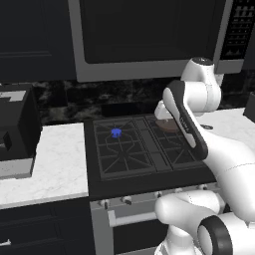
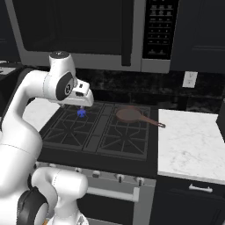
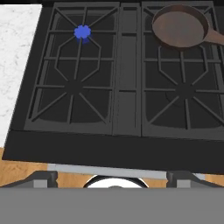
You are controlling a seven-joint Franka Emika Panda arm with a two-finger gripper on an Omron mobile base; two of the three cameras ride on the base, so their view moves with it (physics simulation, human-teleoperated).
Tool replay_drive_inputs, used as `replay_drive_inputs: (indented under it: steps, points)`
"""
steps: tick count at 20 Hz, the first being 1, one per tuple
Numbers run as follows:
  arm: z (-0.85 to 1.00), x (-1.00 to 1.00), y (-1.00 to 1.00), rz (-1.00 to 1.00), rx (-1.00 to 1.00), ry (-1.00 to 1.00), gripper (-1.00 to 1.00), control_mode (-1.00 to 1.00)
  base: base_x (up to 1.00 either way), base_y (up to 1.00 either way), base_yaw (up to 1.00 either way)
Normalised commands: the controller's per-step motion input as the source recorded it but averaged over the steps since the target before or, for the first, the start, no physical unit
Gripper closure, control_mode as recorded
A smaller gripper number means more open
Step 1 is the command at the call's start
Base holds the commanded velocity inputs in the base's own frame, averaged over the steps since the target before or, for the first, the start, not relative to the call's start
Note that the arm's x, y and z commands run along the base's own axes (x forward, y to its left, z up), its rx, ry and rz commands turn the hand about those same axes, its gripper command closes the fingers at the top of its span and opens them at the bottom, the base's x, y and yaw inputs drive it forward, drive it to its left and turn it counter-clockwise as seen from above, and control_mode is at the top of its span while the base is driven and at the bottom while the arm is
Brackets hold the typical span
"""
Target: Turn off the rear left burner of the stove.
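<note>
The stove (image 1: 149, 179) is a wide black gas range with four grated burners. Its rear left burner (image 1: 116, 132) shows a small blue flame, which also appears in the right base view (image 2: 81, 113) and at the upper left of the hand view (image 3: 82, 33). A row of small silver knobs (image 2: 118, 177) and a silver bar handle (image 2: 110, 192) run along the front. My gripper (image 3: 112, 177) hangs above the stove's middle, looking straight down. It is open, its fingertips (image 3: 43, 177) wide apart with nothing between them. The hand is well above the knobs.
A brown frying pan (image 2: 132, 115) sits on the rear right burner, handle pointing right. A dark microwave (image 2: 88, 30) hangs over the stove. White marble counters (image 2: 193, 145) flank both sides. A black appliance (image 1: 15, 129) stands on the left counter.
</note>
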Motion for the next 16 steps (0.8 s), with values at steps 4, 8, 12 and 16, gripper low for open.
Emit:
replay_drive_inputs:
  steps: [4, 8, 12, 16]
  points:
    - [0.0, 0.0, 0.0, 0.0, 0.0, 0.0, -1.0, -1.0, 0.0, 0.0, 0.0]
    - [0.0, 0.0, 0.0, 0.0, 0.0, 0.0, -1.0, -1.0, 0.0, 0.0, 0.0]
    - [0.0, 0.0, 0.0, 0.0, 0.0, 0.0, -1.0, -1.0, 0.0, 0.0, 0.0]
    - [0.0, 0.0, 0.0, 0.0, 0.0, 0.0, -1.0, -1.0, 0.0, 0.0, 0.0]
